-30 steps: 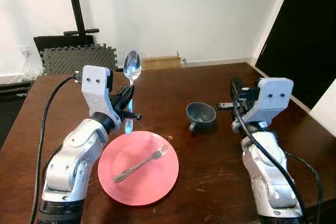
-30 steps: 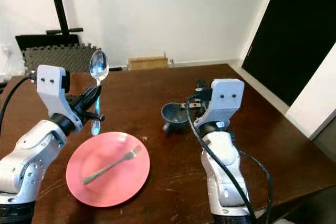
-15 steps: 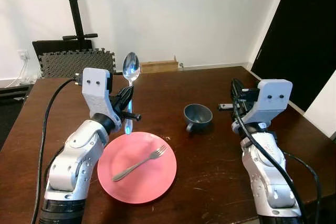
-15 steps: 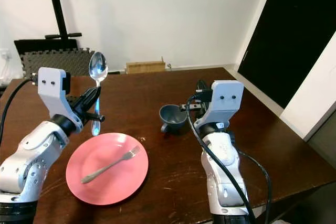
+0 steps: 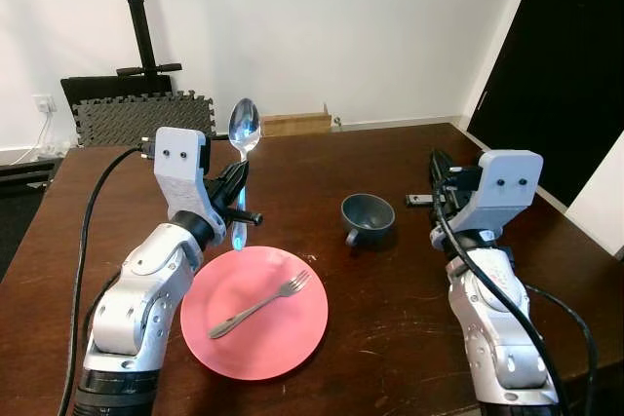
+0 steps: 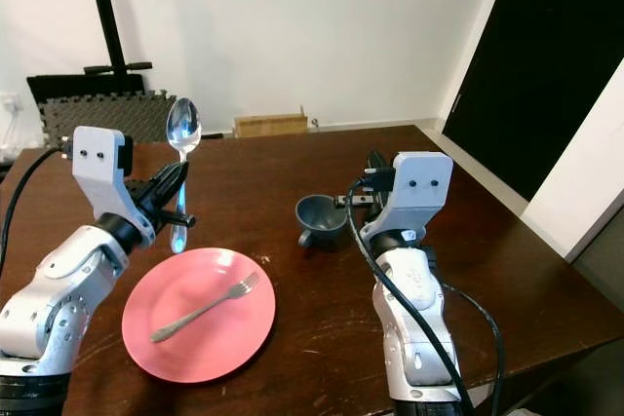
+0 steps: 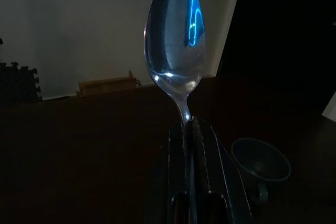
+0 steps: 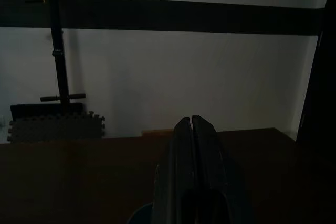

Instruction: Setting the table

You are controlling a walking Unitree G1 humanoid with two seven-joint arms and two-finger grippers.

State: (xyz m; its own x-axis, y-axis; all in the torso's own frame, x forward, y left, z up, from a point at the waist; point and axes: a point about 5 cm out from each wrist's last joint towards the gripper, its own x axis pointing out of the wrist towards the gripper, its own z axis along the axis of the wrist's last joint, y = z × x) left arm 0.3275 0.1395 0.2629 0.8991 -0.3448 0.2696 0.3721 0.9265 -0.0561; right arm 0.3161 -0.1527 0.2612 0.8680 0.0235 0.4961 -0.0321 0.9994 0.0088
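In the left end effector (image 5: 237,204), clamped on its handle, the spoon (image 5: 243,129) stands upright just above the plate (image 5: 255,311). Right end effector (image 8: 192,121) is together, idle. Advice: lower slowly, lay spoon flat beside plate, clear of fork (image 5: 261,301).

The spoon (image 7: 175,51) handle is hidden between the left gripper (image 7: 190,129) fingers. The dark cup (image 8: 140,214) is cut off by the frame edge and largely covered by the right gripper (image 8: 192,124).
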